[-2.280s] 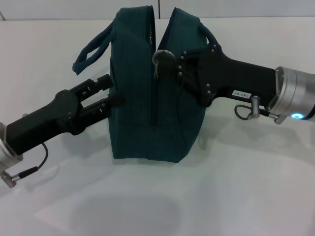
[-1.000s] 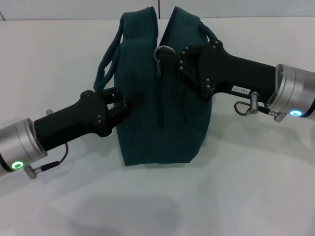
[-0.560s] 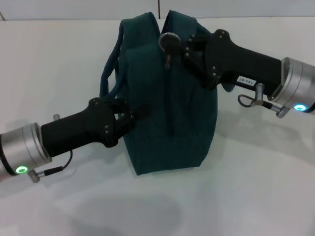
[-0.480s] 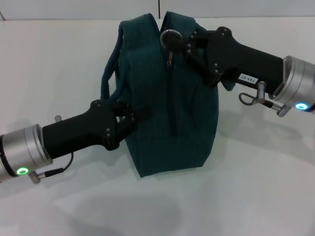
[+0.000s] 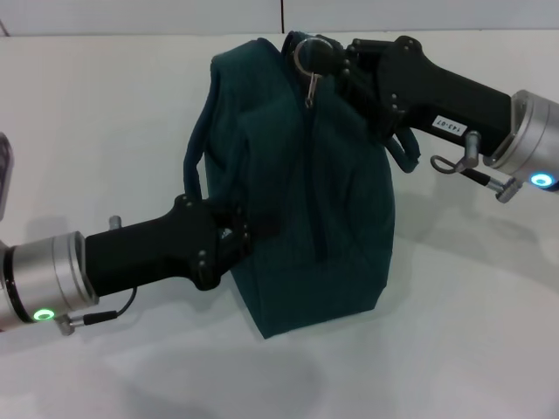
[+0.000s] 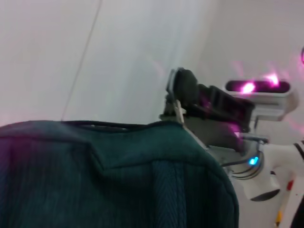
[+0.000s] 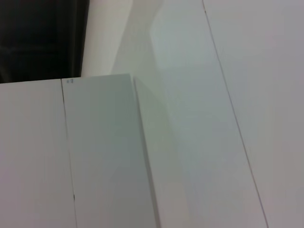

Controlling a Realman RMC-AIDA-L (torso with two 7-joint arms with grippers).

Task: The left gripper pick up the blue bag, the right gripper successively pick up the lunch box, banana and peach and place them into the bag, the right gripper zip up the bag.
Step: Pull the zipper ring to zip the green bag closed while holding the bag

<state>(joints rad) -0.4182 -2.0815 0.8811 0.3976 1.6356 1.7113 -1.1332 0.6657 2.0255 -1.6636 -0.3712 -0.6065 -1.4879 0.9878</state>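
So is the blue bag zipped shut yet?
Nearly shut: the blue bag shows no gap, and the ring pull sits at its top end.

Blue bag [image 5: 323,201] upright at centre of table [image 5: 489,332]; left gripper [image 5: 253,231] against its left side, right gripper [image 5: 336,61] at its top, behind

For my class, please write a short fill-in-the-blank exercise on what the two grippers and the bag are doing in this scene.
1. The right gripper is at the zipper's metal ____ at the top of the blue bag.
2. The left gripper presses against the bag's ____ side.
3. The bag stands on a ____ table.

Missing words: ring; left; white
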